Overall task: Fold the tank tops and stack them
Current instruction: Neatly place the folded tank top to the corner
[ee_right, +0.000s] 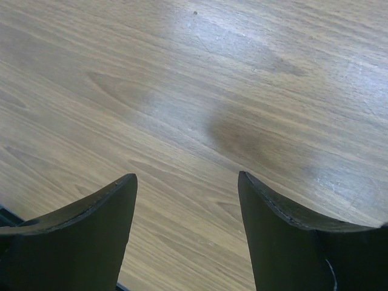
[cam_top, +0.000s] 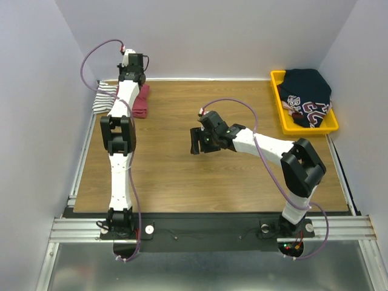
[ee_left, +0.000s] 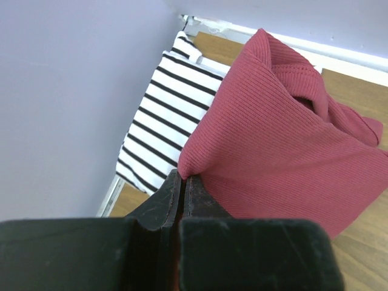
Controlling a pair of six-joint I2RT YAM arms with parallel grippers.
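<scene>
The striped tank top (ee_left: 163, 115) lies folded, the maroon tank top (ee_left: 273, 145) partly atop it, one corner pinched in the closed left gripper (ee_left: 182, 182). Well right of the striped tank top, the right gripper (ee_right: 187, 177) hangs wide open, empty. Stacking is still under way.

The maroon tank top (ee_left: 279, 151) is a plain ribbed red. The striped tank top (ee_left: 167, 115) is white with thin black lines. The counter (ee_right: 182, 91) is light brown woodgrain. The far-right bin (cam_top: 277, 100) is yellow, its cloth (cam_top: 309, 85) navy with red-and-white lettering.
</scene>
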